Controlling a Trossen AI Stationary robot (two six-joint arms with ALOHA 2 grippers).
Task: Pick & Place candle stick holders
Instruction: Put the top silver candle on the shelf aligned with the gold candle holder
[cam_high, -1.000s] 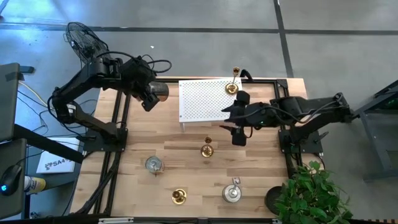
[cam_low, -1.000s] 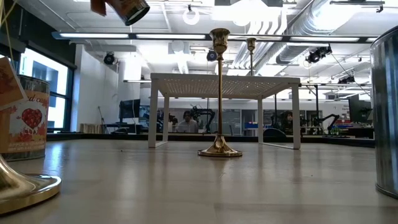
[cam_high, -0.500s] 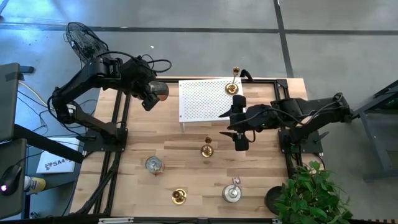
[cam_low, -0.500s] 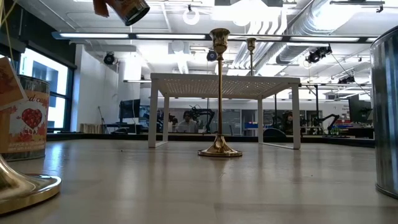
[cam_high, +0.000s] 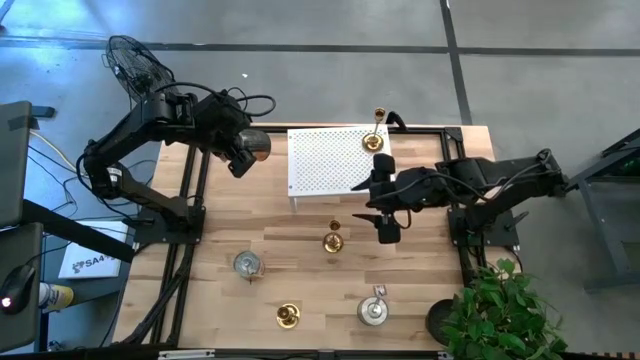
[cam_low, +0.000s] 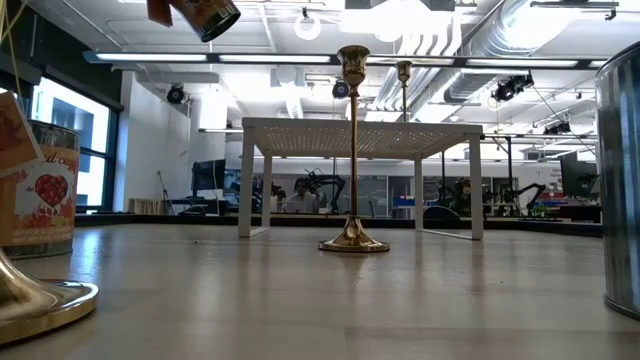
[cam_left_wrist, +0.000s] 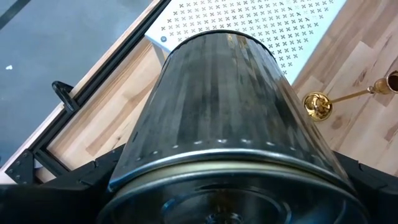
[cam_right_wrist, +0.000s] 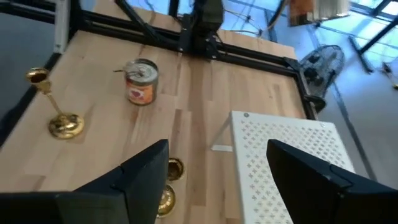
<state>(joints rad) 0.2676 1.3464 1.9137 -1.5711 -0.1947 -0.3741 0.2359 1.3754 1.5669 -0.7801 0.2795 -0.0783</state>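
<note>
My left gripper hangs high above the table's far left part, shut on a squat dark metal tin can, which also shows at the low view's top. My right gripper hovers open and empty by the white rack's near right corner, above a gold candlestick that stands on its round base. A second gold candlestick stands on the rack, and a third near the front edge. Two more tin cans sit on the table. My left gripper pinches the tin can between its two fingers, on opposite sides of the round wall near the end that faces the wrist. The can is lifted clear of the table and tilted, its other end pointing away and down toward the rack.
The white perforated rack stands on legs at the table's far middle. Black frame rails run along the table's left and right edges. A potted plant sits at the near right corner. Bare wood lies between the standing pieces.
My right gripper has rolled and turned at the wrist while staying in place above the table by the rack's near right corner. Its fingers keep the same gap. The left gripper and its can have kept still.
</note>
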